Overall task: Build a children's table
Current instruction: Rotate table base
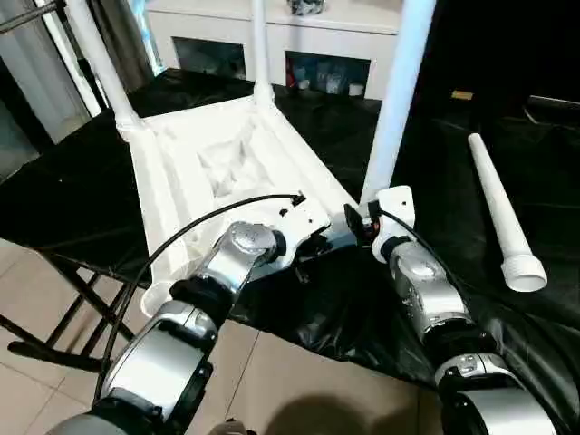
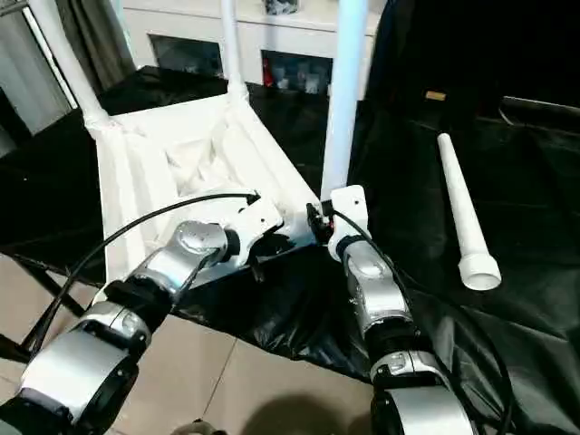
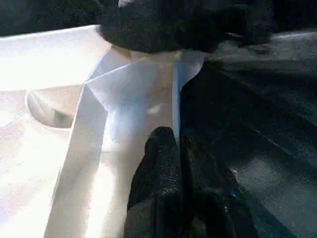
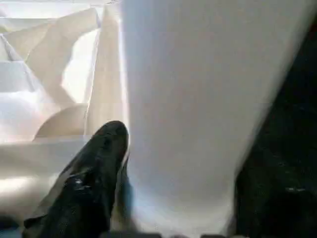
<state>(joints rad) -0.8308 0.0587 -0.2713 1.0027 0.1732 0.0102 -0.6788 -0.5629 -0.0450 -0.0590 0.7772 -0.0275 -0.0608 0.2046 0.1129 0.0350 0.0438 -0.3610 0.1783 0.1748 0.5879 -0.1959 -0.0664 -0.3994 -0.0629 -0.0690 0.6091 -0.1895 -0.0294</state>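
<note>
The white tabletop (image 1: 181,172) lies upside down on a black-covered table, ribbed underside up. Three white legs stand in its corner sockets: far left (image 1: 100,63), far middle (image 1: 259,45) and near right (image 1: 399,91). Another leg (image 1: 503,213) lies loose on the black cloth to the right. My left gripper (image 3: 178,139) is shut, fingertips pressed on the tabletop's rim beside the near right corner. My right gripper (image 1: 362,217) is at the base of the near right leg, with one black finger (image 4: 99,163) lying against the leg's side; its other finger is on the leg's other side.
A white cabinet (image 1: 217,54) with glass doors stands behind the table. The black cloth (image 1: 344,308) hangs over the near edge, right under my forearms. A dark folding stand (image 1: 63,308) shows below the table's left side, over the tiled floor.
</note>
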